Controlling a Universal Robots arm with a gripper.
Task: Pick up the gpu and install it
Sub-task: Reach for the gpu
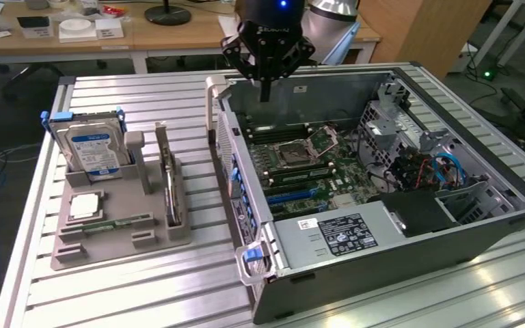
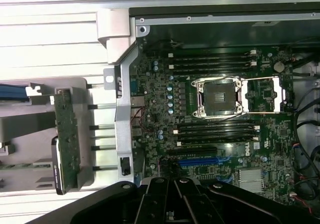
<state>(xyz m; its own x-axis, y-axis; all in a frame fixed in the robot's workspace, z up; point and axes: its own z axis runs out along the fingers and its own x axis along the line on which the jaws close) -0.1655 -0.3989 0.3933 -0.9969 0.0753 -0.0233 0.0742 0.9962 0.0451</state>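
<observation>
Overhead, the black robot gripper (image 1: 264, 94) hangs at twelve o'clock in the exterior view, above the far rim of the open dark-grey tower computer case (image 1: 381, 273). Its two fingers are pressed together into one slim point, with nothing between them.

The gpu (image 1: 166, 181), a thin card with a green circuit board and a black shroud, stands on edge in a slot of the grey plastic parts holder (image 1: 107, 242). It sits at nine o'clock from the case, well apart from the gripper. On the same holder, a boxy silver hard drive with a blue-white label (image 1: 93, 147) stands upright at ten o'clock from the gpu. A narrow green memory stick (image 1: 117, 223) lies flat at seven o'clock from it. Holder and case both rest on the slatted aluminium table (image 1: 153, 294).

Inside the case lies the green motherboard (image 1: 308, 171), with a silver-framed processor socket (image 2: 220, 97) and a long blue expansion slot (image 2: 200, 160). From the wrist, the gpu shows edge-on just beside the case's silver wall.
</observation>
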